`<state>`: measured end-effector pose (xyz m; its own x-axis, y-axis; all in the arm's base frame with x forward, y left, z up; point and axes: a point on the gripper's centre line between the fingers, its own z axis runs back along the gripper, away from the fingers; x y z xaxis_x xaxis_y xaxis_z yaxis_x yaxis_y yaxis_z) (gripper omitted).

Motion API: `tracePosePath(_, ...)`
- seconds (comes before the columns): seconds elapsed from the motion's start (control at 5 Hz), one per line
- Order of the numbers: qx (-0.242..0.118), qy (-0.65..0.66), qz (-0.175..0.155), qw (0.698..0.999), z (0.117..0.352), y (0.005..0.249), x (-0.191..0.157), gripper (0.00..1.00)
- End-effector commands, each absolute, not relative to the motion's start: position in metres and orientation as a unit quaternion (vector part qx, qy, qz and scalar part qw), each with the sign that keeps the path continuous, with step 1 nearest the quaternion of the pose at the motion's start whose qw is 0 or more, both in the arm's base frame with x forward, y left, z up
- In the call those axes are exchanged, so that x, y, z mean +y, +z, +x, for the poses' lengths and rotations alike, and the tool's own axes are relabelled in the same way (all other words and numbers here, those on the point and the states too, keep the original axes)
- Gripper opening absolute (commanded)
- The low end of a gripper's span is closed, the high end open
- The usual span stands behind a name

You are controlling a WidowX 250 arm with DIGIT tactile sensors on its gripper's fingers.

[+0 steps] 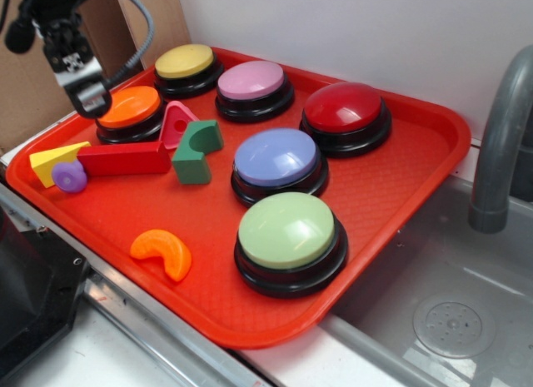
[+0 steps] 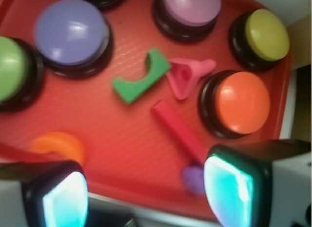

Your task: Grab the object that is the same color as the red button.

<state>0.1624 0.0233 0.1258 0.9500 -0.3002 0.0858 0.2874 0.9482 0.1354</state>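
Red bar block (image 1: 123,159) on tray (image 1: 400,195), red button (image 1: 343,106) far corner, jaws spread above, no readable writing

Six buttons sit in the tray (image 1: 416,179). Three stand in a row at the back: the back-left button (image 1: 184,62), the back-middle button (image 1: 251,79) and the back-right button (image 1: 343,106). The side button (image 1: 130,106) sits in front of the back-left one. The long block (image 1: 125,158) lies just in front of the side button. The wedge (image 1: 57,162) is at its left end and the arch block (image 1: 196,150) at its right end. The hollow triangle (image 1: 176,123) stands between the side button and the arch block.
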Motion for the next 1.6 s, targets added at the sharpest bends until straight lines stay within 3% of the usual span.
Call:
tracePosePath(0.0,-0.096,-0.228,0.04,0.968,0.188,0.072,0.051,1.0)
tracePosePath(0.2,-0.089,-0.244,0.041,0.965,0.194,0.048,0.047,1.0)
tracePosePath(0.6,-0.105,-0.269,0.035,0.957,0.196,0.029,0.038,1.0)
tracePosePath(0.8,-0.094,-0.272,0.033,0.957,0.195,0.029,0.032,0.61)
tracePosePath(1.0,-0.085,-0.27,0.028,0.959,0.194,0.027,0.03,0.0)
tracePosePath(1.4,-0.075,-0.263,0.024,0.961,0.198,0.029,0.031,0.0)
